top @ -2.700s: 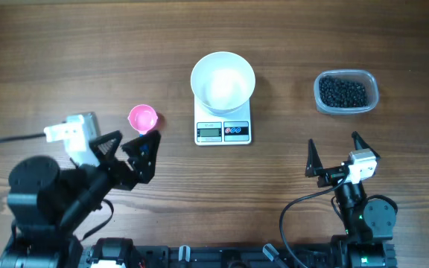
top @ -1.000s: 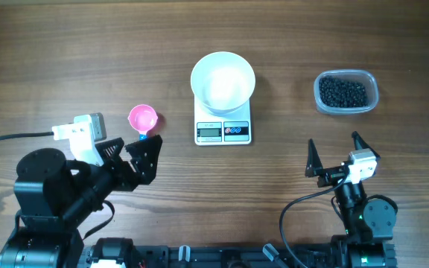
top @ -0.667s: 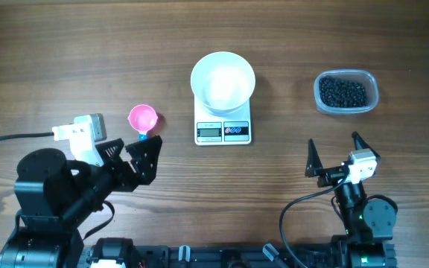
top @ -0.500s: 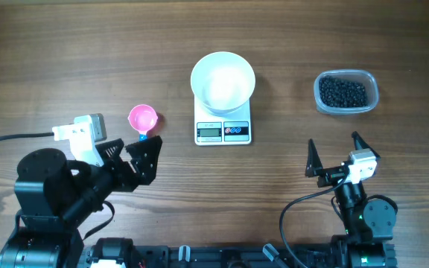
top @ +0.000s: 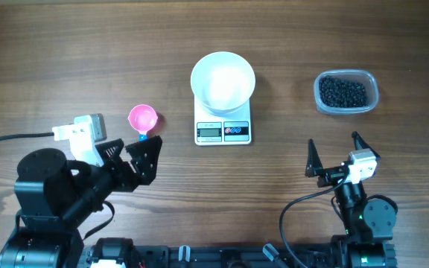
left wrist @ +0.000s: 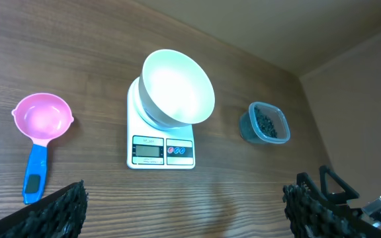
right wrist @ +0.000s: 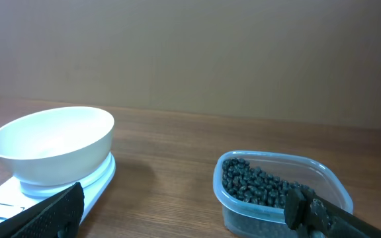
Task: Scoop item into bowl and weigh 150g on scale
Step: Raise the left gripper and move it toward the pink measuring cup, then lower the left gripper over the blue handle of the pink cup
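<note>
At the opening step, by the look of it: going for the scoop, nothing scooped yet. On the white digital scale (top: 223,131), centred on its platform, the white bowl (top: 223,80), empty. To the right and well apart, in a clear plastic tub (top: 373,95), the black pellets (top: 342,91), heaped. Near the pink scoop (top: 143,118) with its blue handle, the left gripper (top: 130,144), spread wide and holding nothing. Back at the near edge of the table (top: 51,45), the right gripper (top: 335,154), likewise spread wide and empty. Next, probably: lower over the blue handle, line up across it, pinch, lift, then carry past the scale to the tub.
</note>
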`<state>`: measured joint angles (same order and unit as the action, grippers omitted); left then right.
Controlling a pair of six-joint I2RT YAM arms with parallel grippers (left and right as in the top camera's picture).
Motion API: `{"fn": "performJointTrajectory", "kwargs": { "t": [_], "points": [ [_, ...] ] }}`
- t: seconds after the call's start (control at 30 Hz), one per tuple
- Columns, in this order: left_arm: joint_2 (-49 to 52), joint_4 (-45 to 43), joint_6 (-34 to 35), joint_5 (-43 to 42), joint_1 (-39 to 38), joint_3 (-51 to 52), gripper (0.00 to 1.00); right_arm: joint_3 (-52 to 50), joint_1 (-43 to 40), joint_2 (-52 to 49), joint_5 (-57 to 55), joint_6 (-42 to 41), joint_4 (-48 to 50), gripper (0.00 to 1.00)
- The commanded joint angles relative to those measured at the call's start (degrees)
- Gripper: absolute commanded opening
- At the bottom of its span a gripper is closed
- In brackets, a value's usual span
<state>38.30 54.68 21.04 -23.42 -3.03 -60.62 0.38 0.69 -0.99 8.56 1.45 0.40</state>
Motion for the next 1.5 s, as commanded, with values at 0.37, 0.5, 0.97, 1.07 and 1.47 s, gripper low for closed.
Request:
{"fn": "performJointTrajectory", "kwargs": {
  "t": [0.37,0.5,0.97,1.07,1.47],
  "points": [
    [-0.2,0.1,-1.1,3.8,0.3,-1.0,1.00,-0.1,0.3,0.3,0.3,0.5,0.2,1.00],
    [-0.2,0.6,-1.1,4.9,0.3,-0.9,1.00,-0.1,0.3,0.3,0.3,0.5,0.2,1.00],
    [6.4,5.9,0.6,19.3,0.3,-0.7,1.00,-0.1,0.3,0.3,0.3,0.5,0.2,1.00],
    [9.5,6.5,0.6,19.4,0.3,-0.7,1.00,-0.1,0.3,0.3,0.3,0.5,0.2,1.00],
    [18.9,7.1,0.6,19.5,0.3,-0.7,1.00,-0.1,0.3,0.3,0.3,0.5,0.2,1.00]
  ]
}}
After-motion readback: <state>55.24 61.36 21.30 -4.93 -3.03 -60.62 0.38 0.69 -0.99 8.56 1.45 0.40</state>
